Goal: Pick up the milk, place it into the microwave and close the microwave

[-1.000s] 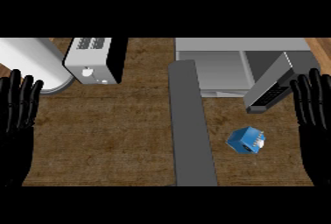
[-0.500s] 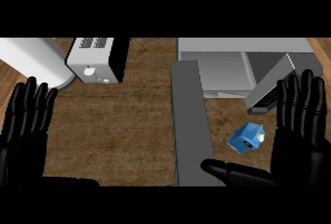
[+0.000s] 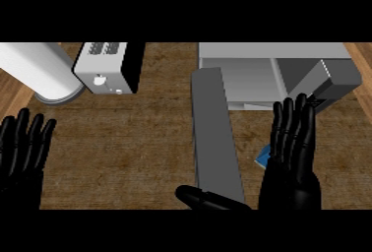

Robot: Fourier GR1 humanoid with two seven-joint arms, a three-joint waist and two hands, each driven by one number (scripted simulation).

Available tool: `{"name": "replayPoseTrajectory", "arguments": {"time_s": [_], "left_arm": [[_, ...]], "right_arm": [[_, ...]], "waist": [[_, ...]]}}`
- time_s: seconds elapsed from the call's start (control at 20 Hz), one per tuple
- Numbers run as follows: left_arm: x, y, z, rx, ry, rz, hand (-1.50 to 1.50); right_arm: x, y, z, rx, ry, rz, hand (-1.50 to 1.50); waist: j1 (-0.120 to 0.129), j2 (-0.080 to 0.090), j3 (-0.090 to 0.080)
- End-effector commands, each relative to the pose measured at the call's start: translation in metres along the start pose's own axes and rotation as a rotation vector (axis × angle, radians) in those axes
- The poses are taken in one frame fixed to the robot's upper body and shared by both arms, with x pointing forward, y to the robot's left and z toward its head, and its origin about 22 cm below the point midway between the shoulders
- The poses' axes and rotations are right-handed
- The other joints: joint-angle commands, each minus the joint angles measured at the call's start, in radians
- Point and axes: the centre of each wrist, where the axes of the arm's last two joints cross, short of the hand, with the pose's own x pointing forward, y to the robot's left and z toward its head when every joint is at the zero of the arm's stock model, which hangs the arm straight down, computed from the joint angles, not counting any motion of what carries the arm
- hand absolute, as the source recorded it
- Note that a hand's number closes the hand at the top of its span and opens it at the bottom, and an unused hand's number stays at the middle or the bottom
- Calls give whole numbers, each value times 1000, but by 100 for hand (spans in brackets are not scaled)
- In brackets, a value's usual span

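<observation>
The milk carton [image 3: 263,156] shows only as a small blue sliver on the wooden counter [image 3: 131,147], peeping out just at the thumb side of the right hand [image 3: 292,162], which covers most of it in the head view. That hand is spread flat, fingers straight and pointing away from the robot, the thumb stretched out low to its inner side; it has hold of nothing, and whether it touches the carton or only hangs above it cannot be told from this angle.

Just beyond the fingertips [image 3: 291,106] of that hand stands the microwave [image 3: 272,74], its cavity showing pale grey inside and its door [image 3: 330,83] swung wide to the inner side of the fingertips. To the inner side of the hand the door runs as a long grey strip [image 3: 214,133] along the counter, with the thumb reaching across its near end.

Well apart, across the counter, the left hand [image 3: 23,147] rests open with fingers up at the view's left edge. Beyond it stand a white cylinder [image 3: 40,69] and a toaster [image 3: 108,66].

As for progress, I judge nothing is done yet: the carton is on the counter, ungrasped. Closing round it, carrying it into the open cavity and shutting the door all remain.
</observation>
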Motion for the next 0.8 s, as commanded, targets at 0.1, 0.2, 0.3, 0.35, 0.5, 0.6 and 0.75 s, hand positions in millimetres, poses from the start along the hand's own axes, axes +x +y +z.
{"name": "replayPoseTrajectory", "arguments": {"time_s": [0.1, 0.2, 0.3, 0.35, 0.5, 0.6, 0.75], "left_arm": [[16, 10, 17, -11, 6, -5, -150], [-4, 12, 10, -5, -4, 5, -150], [-5, 25, 33, 9, -1, 8, -150], [-10, 27, 26, 3, 13, 3, -150], [2, 17, 38, -1, -9, 18, -150], [3, 27, 42, 3, -8, -13, -150], [-7, 32, 53, 0, 11, 11, -150]], "right_arm": [[-12, -4, -4, -109, 16, 86, -150], [-18, 1, 9, -108, 30, 102, -150], [-31, -8, -5, -140, 49, 140, -150], [-27, -13, 8, -170, 59, 138, -150], [-30, -30, 4, -200, 66, 128, -150], [-43, -26, -9, -217, 78, 129, -150], [-54, -39, 8, -243, 101, 138, -150]], "waist": [[0, 0, 1], [-3, 1, 1], [3, 1, 1], [-2, 1, 1], [-1, 0, 1], [2, 1, 1], [0, 1, 1]]}}
